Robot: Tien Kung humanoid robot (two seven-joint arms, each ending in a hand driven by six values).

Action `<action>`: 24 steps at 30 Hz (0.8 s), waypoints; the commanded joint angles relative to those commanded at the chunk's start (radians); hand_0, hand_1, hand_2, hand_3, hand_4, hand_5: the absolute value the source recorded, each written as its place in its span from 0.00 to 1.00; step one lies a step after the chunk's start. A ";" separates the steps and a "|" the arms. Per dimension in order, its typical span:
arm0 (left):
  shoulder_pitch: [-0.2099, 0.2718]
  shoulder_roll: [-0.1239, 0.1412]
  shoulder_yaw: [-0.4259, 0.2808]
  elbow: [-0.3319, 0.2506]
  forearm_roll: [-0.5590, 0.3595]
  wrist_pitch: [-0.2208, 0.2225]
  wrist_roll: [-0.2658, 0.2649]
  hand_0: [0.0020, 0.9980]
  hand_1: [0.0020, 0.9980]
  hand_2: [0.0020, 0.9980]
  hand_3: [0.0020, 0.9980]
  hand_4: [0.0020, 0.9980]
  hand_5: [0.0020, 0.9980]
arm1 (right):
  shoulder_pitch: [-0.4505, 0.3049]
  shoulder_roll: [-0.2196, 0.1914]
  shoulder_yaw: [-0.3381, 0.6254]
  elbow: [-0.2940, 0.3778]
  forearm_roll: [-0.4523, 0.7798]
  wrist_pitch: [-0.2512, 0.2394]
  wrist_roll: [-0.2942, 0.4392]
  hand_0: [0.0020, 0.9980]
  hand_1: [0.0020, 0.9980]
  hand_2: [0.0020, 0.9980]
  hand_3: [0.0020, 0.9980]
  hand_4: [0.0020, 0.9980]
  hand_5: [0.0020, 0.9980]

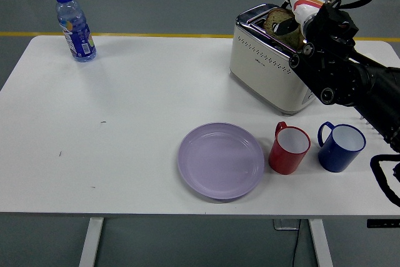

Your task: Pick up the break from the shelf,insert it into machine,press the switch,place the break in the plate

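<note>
A cream toaster [262, 67] stands at the back right of the white table. A slice of bread [275, 19] sticks up out of its top slot. My right hand [289, 27] reaches in from the right over the toaster's top, its dark fingers closed around the bread slice. The black right arm [350, 82] hides the toaster's right end. A lilac plate [220, 160] lies near the front edge, bare. My left arm is out of view.
A red mug [289, 148] and a blue mug [340, 146] stand right of the plate, under my right arm. A water bottle [74, 25] stands at the back left corner. A white and orange part of my right hand sits over the toaster.
</note>
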 joint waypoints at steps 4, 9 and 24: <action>0.000 0.000 -0.003 0.000 0.003 0.000 0.000 0.60 0.44 0.42 0.54 0.29 0.92 | 0.000 0.000 -0.003 -0.003 -0.002 0.015 0.002 0.20 0.31 0.41 0.55 0.59 0.12; 0.000 0.000 -0.005 0.000 0.006 0.001 0.000 0.60 0.44 0.41 0.54 0.29 0.92 | 0.001 0.000 -0.008 -0.007 -0.017 0.032 0.003 0.16 0.29 0.40 0.52 0.56 0.07; 0.006 0.002 -0.010 0.000 0.016 0.000 0.000 0.60 0.44 0.41 0.54 0.29 0.92 | 0.004 0.000 -0.001 0.023 -0.091 -0.037 0.001 0.09 0.25 0.36 0.50 0.54 0.02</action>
